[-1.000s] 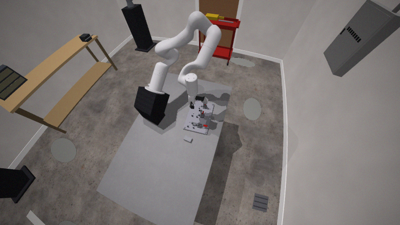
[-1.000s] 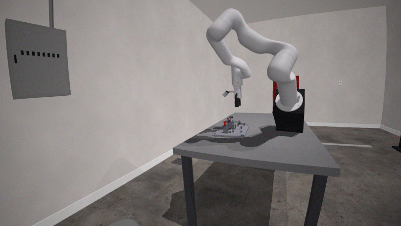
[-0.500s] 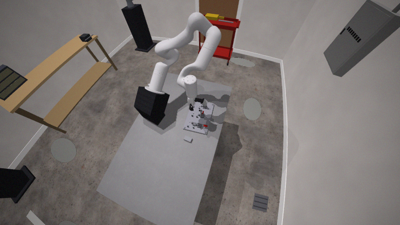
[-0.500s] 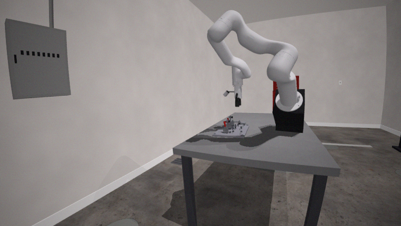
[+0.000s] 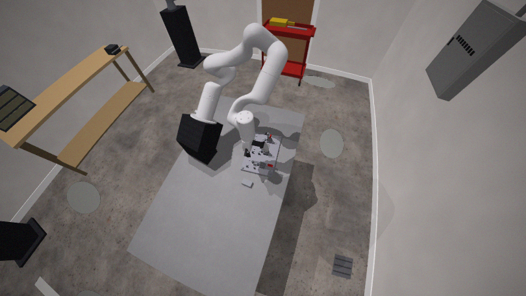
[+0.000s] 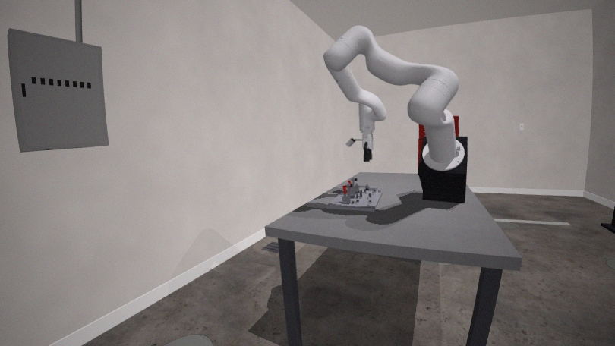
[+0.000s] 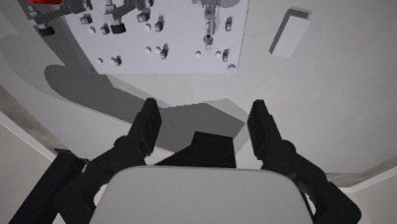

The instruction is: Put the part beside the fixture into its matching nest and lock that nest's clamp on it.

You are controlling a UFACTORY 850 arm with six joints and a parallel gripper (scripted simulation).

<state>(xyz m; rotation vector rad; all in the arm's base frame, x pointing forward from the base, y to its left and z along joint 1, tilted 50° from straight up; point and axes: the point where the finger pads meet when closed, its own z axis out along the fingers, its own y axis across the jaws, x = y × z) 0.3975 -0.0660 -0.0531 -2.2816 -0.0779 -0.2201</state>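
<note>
The part (image 5: 247, 182) is a small grey block lying flat on the table just off the fixture's near end; it also shows in the wrist view (image 7: 290, 32) at the upper right. The fixture (image 5: 260, 153) is a light grey plate with several pads, blocks and clamps with red handles (image 5: 269, 165); it also shows in the exterior view (image 6: 356, 197) and in the wrist view (image 7: 167, 34). My gripper (image 7: 203, 110) (image 6: 366, 151) is open and empty. It hangs high above the table, beside the fixture's edge on the arm base's side.
The arm's black base (image 5: 199, 137) stands on the table next to the fixture. A red cart (image 5: 289, 43) stands by the far wall and a wooden bench (image 5: 66, 98) at the left. The table edge is close beyond the fixture (image 6: 301, 210).
</note>
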